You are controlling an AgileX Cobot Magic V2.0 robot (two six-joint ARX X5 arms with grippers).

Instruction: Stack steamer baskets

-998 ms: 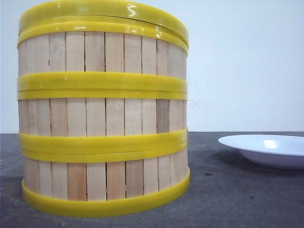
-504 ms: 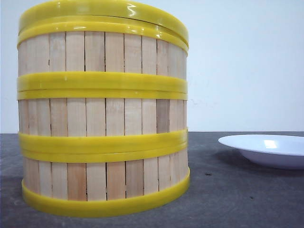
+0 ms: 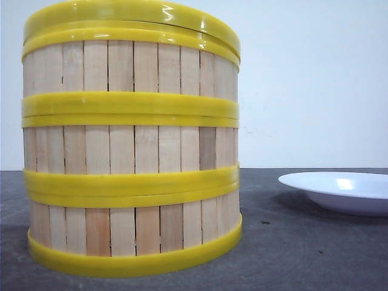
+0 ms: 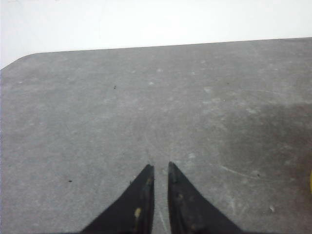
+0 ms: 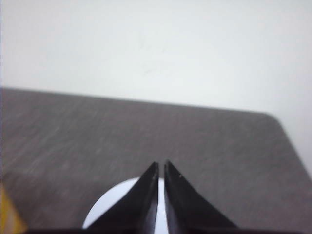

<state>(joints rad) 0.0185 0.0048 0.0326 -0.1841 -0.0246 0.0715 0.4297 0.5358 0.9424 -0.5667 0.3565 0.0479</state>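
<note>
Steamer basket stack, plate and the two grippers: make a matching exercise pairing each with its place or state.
Things:
1. stack of steamer baskets
2. white plate
3. left gripper
4. right gripper

Descriptions:
A. jaws nearly together over bare grey table
B. right of the stack, on the table
C. jaws nearly together above the plate
D. three high, yellow lid on top

Pairs: 1-D, 2-B, 3-A, 4-C

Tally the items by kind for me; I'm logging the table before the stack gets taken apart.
Steamer baskets: 3, stacked in one column
Lid: 1, on top of the stack
White plate: 1, right of the stack
Total: 5
</note>
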